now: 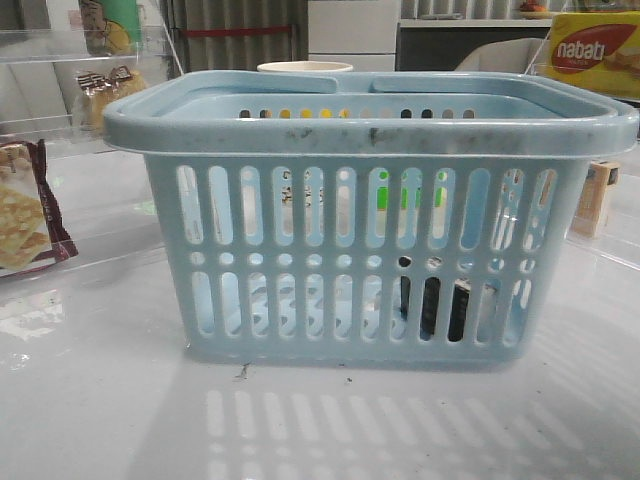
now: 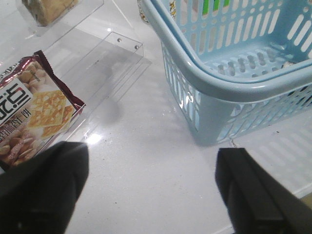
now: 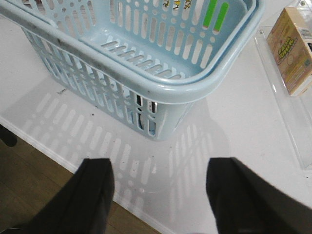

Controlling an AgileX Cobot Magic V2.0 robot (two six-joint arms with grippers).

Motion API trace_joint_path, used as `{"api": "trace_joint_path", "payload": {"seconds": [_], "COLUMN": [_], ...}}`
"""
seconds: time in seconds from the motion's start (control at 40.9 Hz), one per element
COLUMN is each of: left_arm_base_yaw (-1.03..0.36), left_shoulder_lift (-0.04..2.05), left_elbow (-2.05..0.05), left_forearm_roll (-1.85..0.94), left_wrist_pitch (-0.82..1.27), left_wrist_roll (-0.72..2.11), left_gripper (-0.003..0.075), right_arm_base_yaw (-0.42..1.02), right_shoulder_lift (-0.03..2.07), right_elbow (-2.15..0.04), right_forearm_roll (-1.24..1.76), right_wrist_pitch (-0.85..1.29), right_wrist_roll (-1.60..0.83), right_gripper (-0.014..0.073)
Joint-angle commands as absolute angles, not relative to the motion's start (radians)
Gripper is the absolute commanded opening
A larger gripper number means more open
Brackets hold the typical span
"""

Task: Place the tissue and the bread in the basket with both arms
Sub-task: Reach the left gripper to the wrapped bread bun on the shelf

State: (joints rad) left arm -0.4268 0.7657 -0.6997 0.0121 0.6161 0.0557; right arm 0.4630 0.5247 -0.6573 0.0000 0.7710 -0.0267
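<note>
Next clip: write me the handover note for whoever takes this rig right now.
Left gripper: open, empty, over the table beside the basket.
Right gripper: open, empty, by the basket's other near corner.
Bread: on the clear shelf at far left, outside the basket.
Tissue: probably the dark shape low behind the front slots, right side; I cannot tell whether it is inside.
Done: nothing certain.
Left: bread into the basket; check the tissue.
</note>
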Motion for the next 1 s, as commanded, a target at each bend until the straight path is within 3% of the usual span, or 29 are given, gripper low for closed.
{"api": "trace_joint_path", "payload": {"seconds": [0.0,0.22,0.586,0.977], "left_arm_base_yaw": [-0.434,-0.415,-0.191,-0.104], "left_shoulder_lift": [0.862,1.137,1.589,1.896], "left_elbow": [-0.788,-0.971,-1.415,-1.712], "left_forearm_roll": [0.045,0.104,-0.043,-0.145], "left_wrist_pitch": [0.523,0.473,0.473,0.374], "left_wrist_roll": [0.056,0.056,0.056,0.056], "left_gripper": [0.0687,0.0687,0.0687,0.0686], "right_arm_base_yaw": [0.461,0.461,0.461,0.461], "right_shoulder_lift": [0.528,0.528,0.528,0.528], "right_elbow": [-0.683,-0.683,-0.683,-0.683], "right_forearm_roll": [-0.015,-0.015,-0.015,-0.015], "right_wrist_pitch": [0.708,0.708,0.708,0.708], "right_wrist_roll": [-0.035,-0.035,-0.035,-0.035], "right_gripper": [0.0517,0.0517,0.0517,0.0517]}}
